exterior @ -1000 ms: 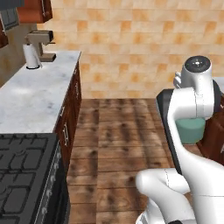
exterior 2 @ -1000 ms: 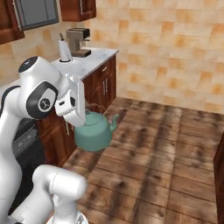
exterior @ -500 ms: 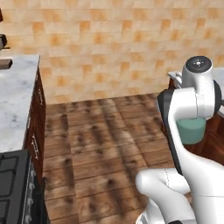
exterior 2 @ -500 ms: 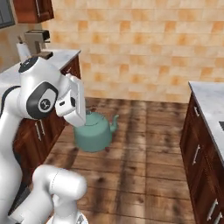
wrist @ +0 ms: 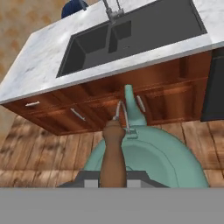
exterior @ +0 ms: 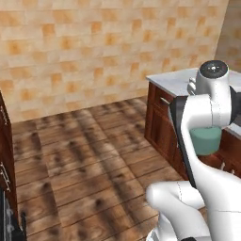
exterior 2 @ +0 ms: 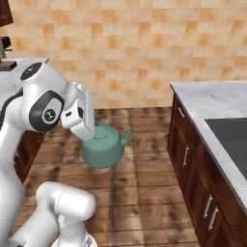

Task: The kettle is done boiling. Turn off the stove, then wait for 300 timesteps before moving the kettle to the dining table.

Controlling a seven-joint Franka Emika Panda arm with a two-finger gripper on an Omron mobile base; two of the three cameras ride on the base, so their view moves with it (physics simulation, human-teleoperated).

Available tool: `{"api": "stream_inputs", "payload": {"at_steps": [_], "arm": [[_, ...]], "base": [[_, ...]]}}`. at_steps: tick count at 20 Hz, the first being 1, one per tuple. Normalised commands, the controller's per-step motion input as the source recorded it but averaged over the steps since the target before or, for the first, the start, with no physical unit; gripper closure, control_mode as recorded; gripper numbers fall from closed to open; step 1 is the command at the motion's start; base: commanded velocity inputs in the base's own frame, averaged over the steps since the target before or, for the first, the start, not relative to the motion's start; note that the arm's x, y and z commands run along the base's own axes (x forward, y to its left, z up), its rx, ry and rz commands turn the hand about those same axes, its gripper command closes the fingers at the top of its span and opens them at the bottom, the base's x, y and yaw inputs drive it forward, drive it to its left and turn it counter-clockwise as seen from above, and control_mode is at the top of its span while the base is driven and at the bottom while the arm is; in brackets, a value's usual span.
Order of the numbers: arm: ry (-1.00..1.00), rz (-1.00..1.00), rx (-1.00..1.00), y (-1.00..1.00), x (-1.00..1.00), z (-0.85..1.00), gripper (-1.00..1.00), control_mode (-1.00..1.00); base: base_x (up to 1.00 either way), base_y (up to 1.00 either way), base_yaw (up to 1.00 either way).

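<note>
The teal kettle [exterior 2: 102, 146] hangs in the air over the wood floor, spout pointing right in the right base view. My gripper [wrist: 113, 177] is shut on its brown arched handle [wrist: 113, 146]; the white hand covers the fingers in the right base view. Seen from the hand, the kettle's body [wrist: 157, 159] lies below and its spout [wrist: 129, 99] points at a marble counter with a sink. From the left base, the kettle [exterior: 205, 140] peeks out behind my arm. A dark sliver of the stove [exterior: 5, 226] sits at the lower left edge. The dining table is out of view.
A marble counter [exterior 2: 207, 103] on brown handled cabinets [exterior 2: 190, 159] stands at the right, with a dark sink [wrist: 127, 37] and a faucet [wrist: 112, 11]. A brick wall [exterior: 103, 47] closes the back. Between the cabinets lies open wood floor [exterior: 84, 160]. A coffee machine [exterior 2: 5, 50] sits far left.
Both base views have swung to the right, so the stove and left counter slid off to the left and the sink counter came in. The kettle stays held in the gripper.
</note>
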Motion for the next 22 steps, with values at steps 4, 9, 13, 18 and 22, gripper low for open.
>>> {"api": "stream_inputs", "payload": {"at_steps": [4,9,13,18,22], "arm": [[0.0,0.0,0.0,0.0,0.0,0.0,1.0,1.0],[0.0,0.0,0.0,0.0,0.0,0.0,1.0,1.0],[0.0,0.0,0.0,0.0,0.0,0.0,1.0,1.0],[0.0,0.0,0.0,0.0,0.0,0.0,1.0,1.0],[0.0,0.0,0.0,0.0,0.0,0.0,1.0,1.0]], "base": [[0.0,-0.21,-0.38],[-0.09,-0.21,-0.38],[-0.41,-0.26,-0.33],[-0.64,-0.25,-0.29],[-0.67,-0.32,-0.27]]}}
